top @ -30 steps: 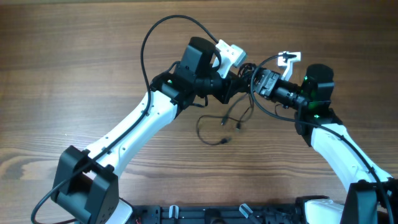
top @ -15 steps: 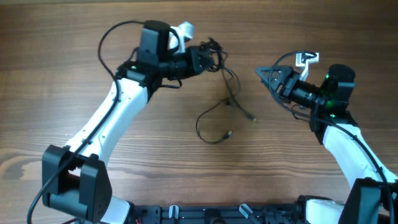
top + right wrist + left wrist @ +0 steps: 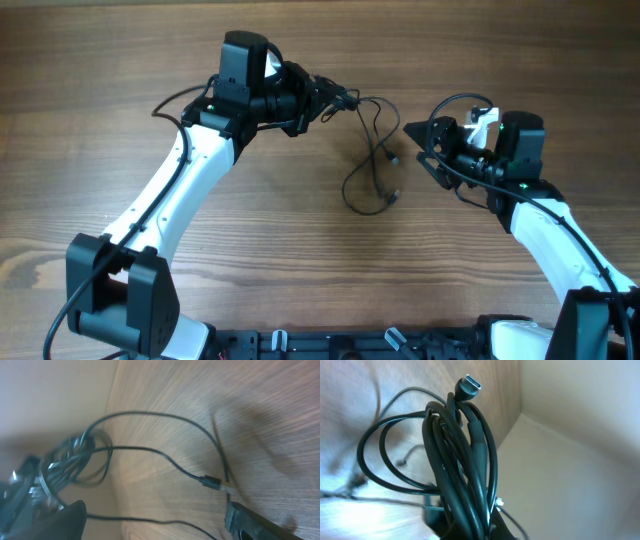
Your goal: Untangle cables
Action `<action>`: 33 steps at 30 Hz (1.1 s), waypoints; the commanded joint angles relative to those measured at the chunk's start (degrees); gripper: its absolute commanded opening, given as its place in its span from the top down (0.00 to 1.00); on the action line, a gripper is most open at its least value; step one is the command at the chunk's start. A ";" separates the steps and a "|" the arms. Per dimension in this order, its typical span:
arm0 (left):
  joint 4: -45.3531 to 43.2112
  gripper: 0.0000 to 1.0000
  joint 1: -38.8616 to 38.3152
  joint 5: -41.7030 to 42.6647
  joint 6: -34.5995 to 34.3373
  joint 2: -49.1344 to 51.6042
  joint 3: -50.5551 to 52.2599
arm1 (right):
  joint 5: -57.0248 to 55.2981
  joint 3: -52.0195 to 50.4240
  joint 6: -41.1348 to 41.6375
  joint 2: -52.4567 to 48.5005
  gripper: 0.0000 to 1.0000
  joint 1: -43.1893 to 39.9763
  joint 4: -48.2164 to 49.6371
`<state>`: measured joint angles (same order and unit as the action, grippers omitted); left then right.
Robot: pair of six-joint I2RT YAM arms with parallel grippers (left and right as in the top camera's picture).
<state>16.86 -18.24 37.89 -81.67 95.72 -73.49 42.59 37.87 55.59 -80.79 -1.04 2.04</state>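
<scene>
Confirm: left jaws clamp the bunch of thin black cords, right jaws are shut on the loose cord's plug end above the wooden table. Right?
Not quite. The right jaws are open and hold nothing: in the right wrist view the loose cord's plug end hangs above the wooden table ahead of them, untouched. The left jaws do clamp the bunch of thin black cords.

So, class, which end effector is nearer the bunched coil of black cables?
Left. The left end effector is shut on the cable coil. The right end effector is open and apart from the coil, off to its right, beyond the loose strands hanging above the table.
</scene>
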 commanded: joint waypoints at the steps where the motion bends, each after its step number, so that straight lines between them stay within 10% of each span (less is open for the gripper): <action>1: -0.35 0.96 0.02 3.06 -17.25 -1.55 -0.33 | -5.14 -0.11 7.50 -0.87 0.07 0.52 -0.26; 16: 0.55 0.96 -0.42 -0.44 -27.56 -1.53 -0.33 | 12.11 -0.11 -30.32 15.82 0.04 -0.02 3.21; 33: 0.50 0.96 -5.60 1.33 -37.97 -1.55 -0.33 | -6.58 -0.11 -31.56 1.36 0.21 16.09 13.49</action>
<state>17.52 -22.92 37.65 -115.94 95.72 -73.49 38.96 37.87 25.23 -75.79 14.92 13.50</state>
